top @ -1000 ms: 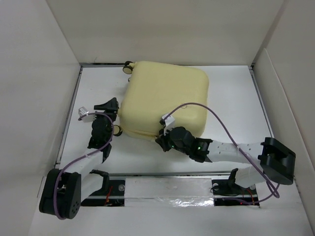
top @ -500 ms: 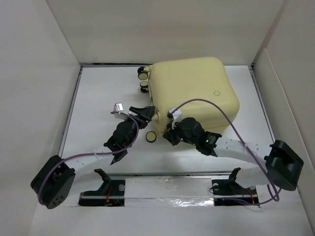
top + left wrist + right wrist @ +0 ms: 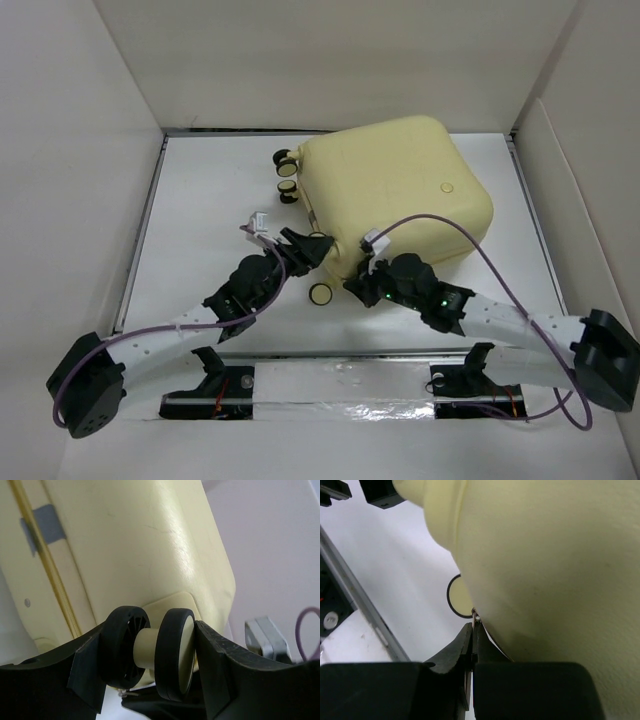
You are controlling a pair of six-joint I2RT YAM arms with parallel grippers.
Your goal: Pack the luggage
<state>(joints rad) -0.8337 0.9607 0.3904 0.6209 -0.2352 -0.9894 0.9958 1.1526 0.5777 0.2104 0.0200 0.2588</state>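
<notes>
Luggage [image 3: 400, 190] sits upper centre of the overhead frame on the white table [image 3: 200, 220], skewed, with one corner pointing to lower centre. Shell is pale yellow hard plastic, smooth with a faint sheen and rounded corners. In the left wrist view a yellow seam strip runs down the left of the frame, crossed by a small grey patch.

Left gripper [image 3: 150, 655] is clamped across a twin wheel [image 3: 172, 662] with black tyres and cream hub faces, the left disc spoked. One matte black finger lies against each outer side.

Right gripper [image 3: 474, 630] has its fingers pressed together, nipping a thin metal tab [image 3: 476, 614] at the shell's lower edge. We can't tell what the tab belongs to.

Two upper wheels [image 3: 283, 160] stick out at the shell's upper left. A lower wheel [image 3: 321, 293] shows below the near corner, and we can't see its mount.

Shell interior and underside are hidden. The left wrist view is dark and soft along the bottom, and shell fills most of the right wrist view.
</notes>
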